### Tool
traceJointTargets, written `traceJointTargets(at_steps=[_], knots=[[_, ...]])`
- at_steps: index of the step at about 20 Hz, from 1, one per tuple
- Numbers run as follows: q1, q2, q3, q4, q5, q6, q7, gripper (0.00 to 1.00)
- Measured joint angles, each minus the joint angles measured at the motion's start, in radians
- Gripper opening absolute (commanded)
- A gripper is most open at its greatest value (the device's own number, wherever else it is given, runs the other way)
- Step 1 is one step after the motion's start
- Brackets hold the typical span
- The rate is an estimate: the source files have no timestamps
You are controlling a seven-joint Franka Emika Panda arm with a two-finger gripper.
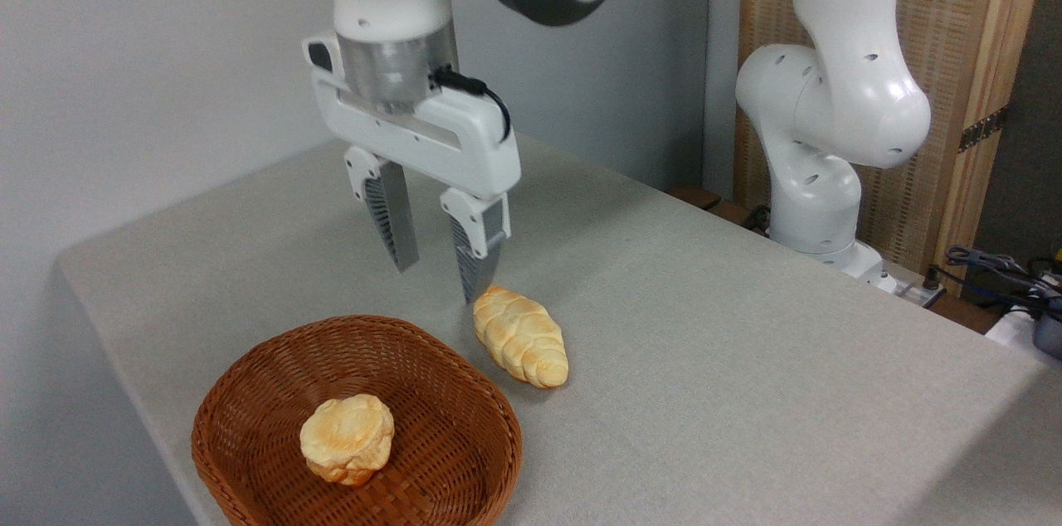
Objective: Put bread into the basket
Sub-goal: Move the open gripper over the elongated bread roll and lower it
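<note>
While the braided golden-yellow bread (520, 337) lies beside the brown wicker basket (249, 393), the white gripper (436, 281) hangs above, spread apart, empty.

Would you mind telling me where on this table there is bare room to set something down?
The table lies bare to the right of the bread, and along the far left behind the basket. It is crowded at the front left, where basket, bun, bread and open hand cluster.

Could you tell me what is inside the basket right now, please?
One round bun lies on the floor of the basket. The bread lies outside on the table. Whatever is beneath the bun is covered.
</note>
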Motion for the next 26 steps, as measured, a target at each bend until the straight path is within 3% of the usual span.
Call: traceJointTargets(at_steps=[6,11,18,26], knots=[[-0.001,-0.012,0.000,-0.075,-0.055,0.000,-0.158,1.00],[-0.014,-0.067,0.000,-0.172,-0.063,0.006,-0.173,1.00],[-0.048,-0.119,0.000,-0.314,-0.063,0.141,-0.173,1.00],[-0.049,-0.098,0.001,-0.375,0.011,0.212,-0.173,1.00]])
